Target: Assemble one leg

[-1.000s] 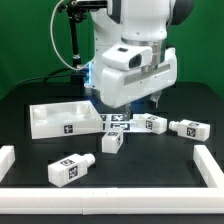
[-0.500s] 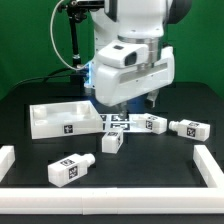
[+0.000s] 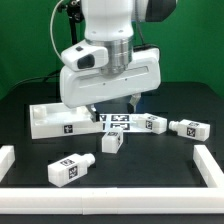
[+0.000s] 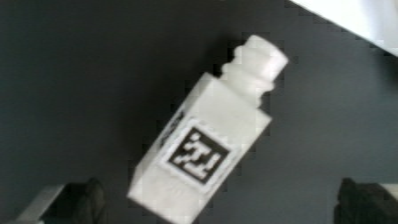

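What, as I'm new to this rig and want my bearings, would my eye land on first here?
The bulky white arm hangs over the middle of the black table, dominating the exterior view. Around it lie four small tagged legs, the nearest leg toward the exterior view's left. In the wrist view one leg lies slantwise, filling the picture, tag up.

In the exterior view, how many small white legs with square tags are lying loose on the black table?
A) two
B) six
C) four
C: four legs lie apart from each other: the nearest leg, the second leg, the third leg and the rightmost leg.
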### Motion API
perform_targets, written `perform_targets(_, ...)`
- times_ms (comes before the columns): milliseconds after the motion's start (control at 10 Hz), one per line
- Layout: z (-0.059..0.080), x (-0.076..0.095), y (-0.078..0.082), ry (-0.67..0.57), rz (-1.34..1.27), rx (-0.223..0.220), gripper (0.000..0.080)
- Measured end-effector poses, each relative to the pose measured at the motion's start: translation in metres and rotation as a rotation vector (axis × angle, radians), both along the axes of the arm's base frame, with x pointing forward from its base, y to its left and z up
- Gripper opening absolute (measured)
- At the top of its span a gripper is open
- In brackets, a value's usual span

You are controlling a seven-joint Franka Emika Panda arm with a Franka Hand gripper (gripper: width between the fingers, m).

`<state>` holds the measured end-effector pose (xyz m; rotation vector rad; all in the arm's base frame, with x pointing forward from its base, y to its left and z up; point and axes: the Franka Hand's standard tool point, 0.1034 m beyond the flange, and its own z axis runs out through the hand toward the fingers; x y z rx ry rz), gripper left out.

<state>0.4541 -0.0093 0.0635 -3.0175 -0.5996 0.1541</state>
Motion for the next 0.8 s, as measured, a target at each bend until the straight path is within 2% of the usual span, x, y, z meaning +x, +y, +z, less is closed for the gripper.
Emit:
perform_targets(300, -0.003, 0.000, 0.000, 0.006, -0.036, 0.001, 0.0649)
perform_targets(500, -0.025, 0.005, 0.000, 0.046, -0.302, -0.009, 0.0649)
perform_targets(800, -0.052, 0.004, -0.008, -0.002, -0.252, 0.002, 0.0649)
